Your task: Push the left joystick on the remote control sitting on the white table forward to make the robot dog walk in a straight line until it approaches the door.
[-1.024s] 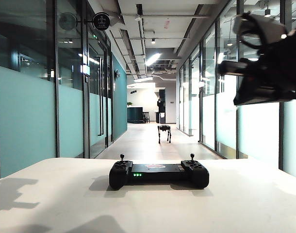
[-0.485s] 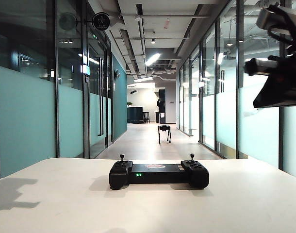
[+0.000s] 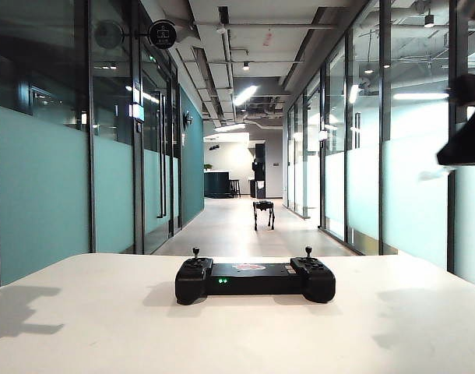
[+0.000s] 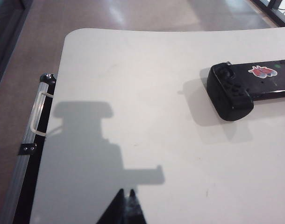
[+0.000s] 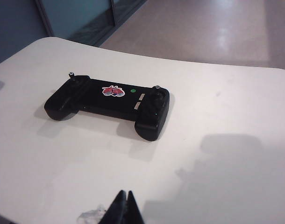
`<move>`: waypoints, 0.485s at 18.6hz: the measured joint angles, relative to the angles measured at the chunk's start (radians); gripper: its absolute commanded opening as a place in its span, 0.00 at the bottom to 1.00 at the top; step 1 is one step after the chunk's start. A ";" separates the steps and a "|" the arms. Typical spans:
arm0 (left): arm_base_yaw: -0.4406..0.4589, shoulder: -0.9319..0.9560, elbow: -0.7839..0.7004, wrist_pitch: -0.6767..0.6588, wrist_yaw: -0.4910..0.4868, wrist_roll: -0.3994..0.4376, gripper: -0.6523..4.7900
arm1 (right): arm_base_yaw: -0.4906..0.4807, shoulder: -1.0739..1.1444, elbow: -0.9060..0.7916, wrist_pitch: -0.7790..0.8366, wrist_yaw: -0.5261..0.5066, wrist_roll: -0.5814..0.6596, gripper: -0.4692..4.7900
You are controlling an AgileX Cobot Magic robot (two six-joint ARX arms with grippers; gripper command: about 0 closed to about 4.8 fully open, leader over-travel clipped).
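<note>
- Two thin sticks rise from the remote point(image 3: 255, 280), which lies flat near the middle of the white desk point(image 3: 82, 327); the left joystick point(image 3: 195, 253) stands upright on its left handle, nothing touching it.
- Between the handles sits a reddish logo point(image 5: 113, 91), and a green light point(image 3: 220, 280) glows on the near edge.
- Seen from the right wrist, the remote lies at a slant with both handles and both sticks in full sight and a soft shadow beside it.
- Seen from the left wrist, only the left handle and part of the flat middle show, well apart from the left gripper point(image 4: 127, 198).
- Left gripper: its jaws are together in a dark point over bare desk, close to the desk's near side, with its shadow cast across the white top.
- Right gripper point(image 5: 124, 199): jaws likewise together, with a small whitish scrap at their tips, above the desk and well short of the remote.
- Exterior view shows only a dark piece of the right arm point(image 3: 467, 140) high at the right edge, far above the desk.
- Beyond the desk a corridor with glass walls runs away; the dog point(image 3: 263, 212) stands on its floor far down, small and dark, on four legs.
</note>
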 measured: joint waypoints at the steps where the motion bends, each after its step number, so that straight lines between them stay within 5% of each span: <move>1: 0.000 0.000 0.000 0.000 0.000 0.000 0.11 | 0.000 -0.042 -0.015 -0.019 0.000 -0.001 0.08; 9: 0.000 -0.001 0.000 0.000 0.000 0.000 0.11 | -0.043 -0.334 -0.127 -0.114 0.000 -0.001 0.08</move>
